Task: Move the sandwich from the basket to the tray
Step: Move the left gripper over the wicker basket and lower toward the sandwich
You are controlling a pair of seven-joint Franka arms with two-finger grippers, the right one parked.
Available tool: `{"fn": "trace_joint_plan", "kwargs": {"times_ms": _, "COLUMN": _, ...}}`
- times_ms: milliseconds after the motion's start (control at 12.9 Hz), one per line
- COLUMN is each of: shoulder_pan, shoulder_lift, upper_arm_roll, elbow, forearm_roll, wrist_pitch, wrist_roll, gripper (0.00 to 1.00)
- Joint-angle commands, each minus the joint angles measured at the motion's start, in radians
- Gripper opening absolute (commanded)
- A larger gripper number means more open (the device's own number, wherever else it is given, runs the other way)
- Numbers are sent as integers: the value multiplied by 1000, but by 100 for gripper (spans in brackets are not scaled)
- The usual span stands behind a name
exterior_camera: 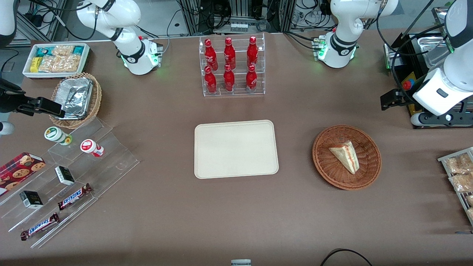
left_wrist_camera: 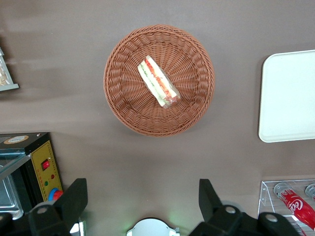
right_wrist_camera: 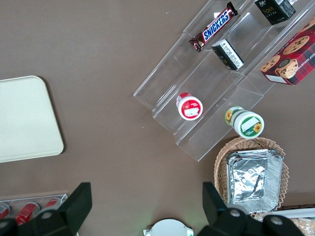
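1. While the working arm hangs raised toward its own end of the table, we record its black two-finger gripper [left_wrist_camera: 142, 201] standing high above the brown table surface [exterior_camera: 166, 221], with both fingers [left_wrist_camera: 74, 196] spread wide and nothing between them.
2. We find the small triangular wedge sandwich [exterior_camera: 346, 156], pale bread with red and green filling along one edge and a clear wrap, lying inside the round reddish-brown woven wicker basket [exterior_camera: 325, 162]. It rests on the basket's floor, roughly central, untouched by the gripper.
3. We note the flat cream-beige rectangular tray [exterior_camera: 235, 149] with rounded corners sitting mid-table, well apart from the basket and lying toward the parked arm's end relative to it. Nothing rests on it.
4. From the wrist view, we see the basket [left_wrist_camera: 128, 108] and sandwich [left_wrist_camera: 158, 82] well clear of the gripper, with one edge of the tray [left_wrist_camera: 288, 98] also showing.
5. We log a clear acrylic rack of red bottles [exterior_camera: 232, 66] farther from the front camera than the tray.
6. We log, toward the parked arm's end, a lighter tan wicker basket with foil trays [exterior_camera: 75, 99], a white bin of snack packets [exterior_camera: 56, 59], and clear acrylic steps carrying chocolate bars [exterior_camera: 74, 196].
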Motion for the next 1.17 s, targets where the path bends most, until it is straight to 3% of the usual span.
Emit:
{"fn": "trace_joint_plan", "kwargs": {"times_ms": 0, "shoulder_pan": 8, "shoulder_lift": 2, "upper_arm_roll": 4, "elbow": 25, "forearm_roll": -11, "wrist_pitch": -18, "wrist_roll": 20, "gripper": 100}}
{"fn": "trace_joint_plan", "kwargs": {"times_ms": 311, "shoulder_pan": 8, "shoulder_lift": 23, "upper_arm_roll": 3, "elbow": -47, "forearm_roll": -17, "wrist_pitch": 23, "wrist_roll": 22, "gripper": 100}}
{"fn": "trace_joint_plan", "kwargs": {"times_ms": 1087, "shoulder_pan": 25, "shoulder_lift": 60, "upper_arm_roll": 4, "elbow": -388, "forearm_roll": -8, "wrist_pitch": 505, "wrist_roll": 10, "gripper": 100}}
